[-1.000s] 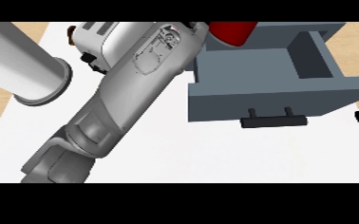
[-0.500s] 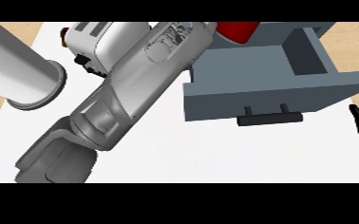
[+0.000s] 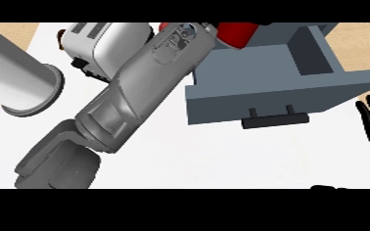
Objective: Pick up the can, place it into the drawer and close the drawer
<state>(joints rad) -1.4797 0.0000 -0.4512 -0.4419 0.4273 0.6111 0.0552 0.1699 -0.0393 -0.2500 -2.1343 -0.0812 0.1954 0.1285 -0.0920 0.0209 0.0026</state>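
Note:
The red can (image 3: pixel 235 33) shows at the picture's top, above the back of the open grey drawer (image 3: pixel 253 95). My left forearm runs from the lower left up to the can and covers the can's left part. Of my left hand (image 3: pixel 262 24) only a dark sliver shows at the can's upper right edge, curled on it. The drawer's black handle (image 3: pixel 274 120) faces me. My right hand (image 3: pixel 363 117) rests at the right edge beside the drawer, its fingers straight and touching nothing.
A white and silver toaster (image 3: pixel 94 44) stands at the upper left, partly behind my forearm. A large grey cylinder (image 3: pixel 25 83) lies at the left edge. Wooden counter (image 3: pixel 354 34) shows at the top right corner.
My left forearm has leaned a little further right over the drawer, the can staying at its end. The right hand's fingers show slightly more at the right edge.

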